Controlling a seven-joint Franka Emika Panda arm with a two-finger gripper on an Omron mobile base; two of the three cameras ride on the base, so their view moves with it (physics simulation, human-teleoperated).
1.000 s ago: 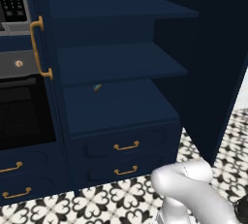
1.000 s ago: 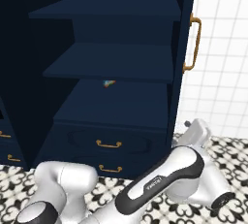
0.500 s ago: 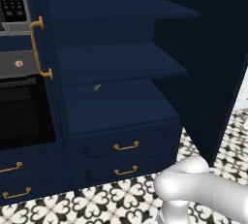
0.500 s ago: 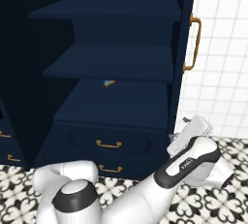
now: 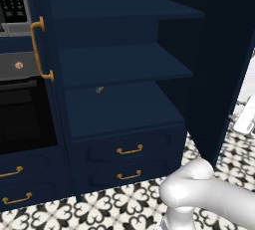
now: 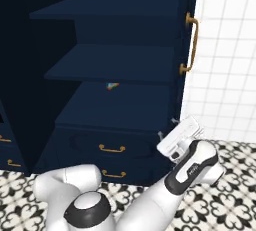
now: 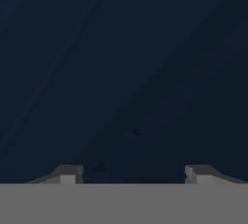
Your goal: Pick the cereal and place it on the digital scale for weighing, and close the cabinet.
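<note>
The cabinet (image 5: 124, 64) is the big dark blue one right in front of the robot, and both of its doors stand open; its dark shelves look bare, but for one tiny bright speck (image 5: 99, 90) far at the back of the low shelf, too small to tell what it is; two drawers (image 5: 129, 150) with gold pulls sit under the shelves. I think the job in hand is shutting the cabinet; the right door (image 5: 214, 64) sticks out toward the robot like a tall wall. A door like this is hard and stiff and will not bend or break; it is likely a bit heavy, but it swings on its hinges, so a slow, steady push should move it; its flat face is smooth, so fingers could slide on it. The best spots to work on are the long gold handle (image 6: 191, 45) on its outer side, which can be pinched, or the flat face near the free edge, far from the hinges, where a push turns it most easily. The gripper (image 6: 166, 128) is low down on the outer side of that right door, below the handle; its two small fingertips (image 7: 72, 172) stand quite far apart with nothing between them, so it holds nothing; a plain dark blue face sits very close in front of it, but I cannot tell if it is touching.
</note>
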